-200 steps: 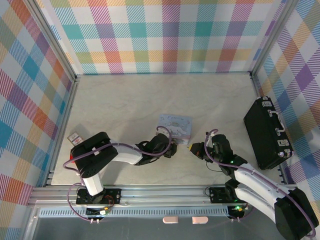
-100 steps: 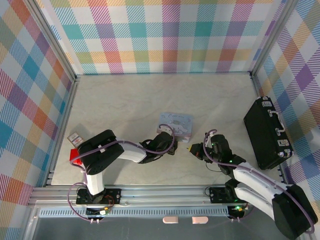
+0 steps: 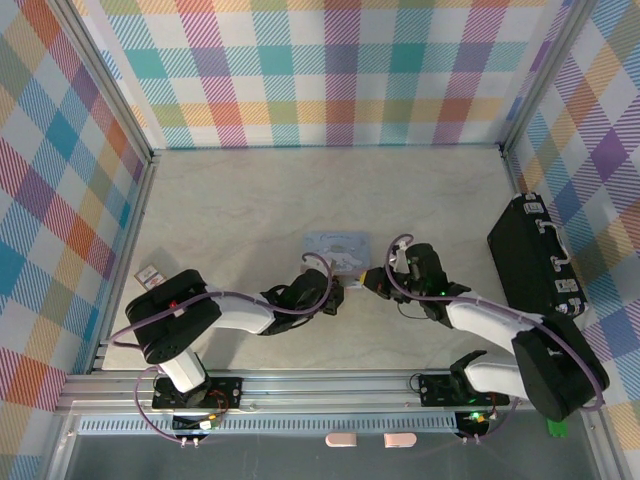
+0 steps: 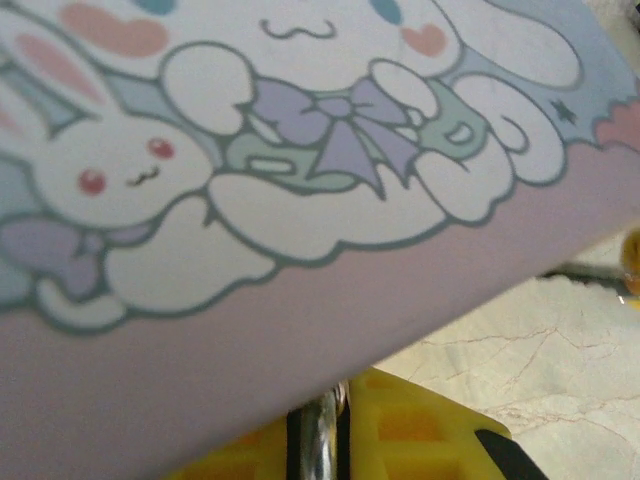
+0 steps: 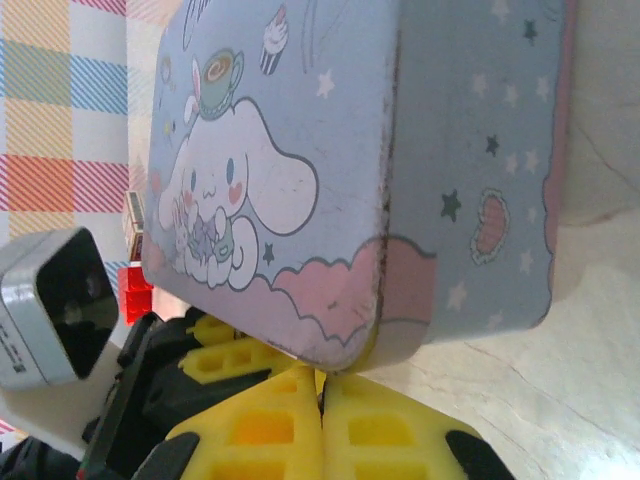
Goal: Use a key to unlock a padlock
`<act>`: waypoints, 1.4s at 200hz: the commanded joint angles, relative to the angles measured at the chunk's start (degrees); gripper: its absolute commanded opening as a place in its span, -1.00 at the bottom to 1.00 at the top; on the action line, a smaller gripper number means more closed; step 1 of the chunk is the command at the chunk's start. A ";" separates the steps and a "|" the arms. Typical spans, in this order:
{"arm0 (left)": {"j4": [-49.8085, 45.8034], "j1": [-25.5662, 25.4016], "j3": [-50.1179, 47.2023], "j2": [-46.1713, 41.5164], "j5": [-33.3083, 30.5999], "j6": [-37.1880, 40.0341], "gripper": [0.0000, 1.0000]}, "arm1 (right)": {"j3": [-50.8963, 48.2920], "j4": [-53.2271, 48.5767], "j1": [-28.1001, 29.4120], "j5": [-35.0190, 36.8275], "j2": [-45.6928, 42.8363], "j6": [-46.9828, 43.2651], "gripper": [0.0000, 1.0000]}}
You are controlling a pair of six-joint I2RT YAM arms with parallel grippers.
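Found cartoon tin (image 3: 338, 246) shifted left versus a second ago. Logged left pincer (image 3: 340, 291), drawn in below it, pinching silvery metal piece (image 4: 322, 432) (key or shackle, unclear) at tin edge. Logged right pincer (image 3: 372, 280) alongside, pressed together.

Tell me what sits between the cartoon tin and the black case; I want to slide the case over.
Top view: the right gripper and its wrist sit beside the tin; beyond them, bare tabletop reaches the black case.

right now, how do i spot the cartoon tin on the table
On the pale marbled table, look near the centre. The flat pale blue metal tin lies there, printed with cartoon bunnies, unlike the large black hard case by the right wall.
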 commanded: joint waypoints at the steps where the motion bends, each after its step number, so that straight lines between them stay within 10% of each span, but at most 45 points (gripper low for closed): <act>1: 1.45 -0.51 -1.07 -3.18 2.10 -0.86 -0.79 | 1.39 3.75 -0.34 -0.43 2.36 -1.55 -1.00; 280: 11.85 -0.77 -8.55 -0.33 -4.41 -3.51 -0.31 | 0.34 12.20 -1.92 -3.02 10.59 -0.61 -1.00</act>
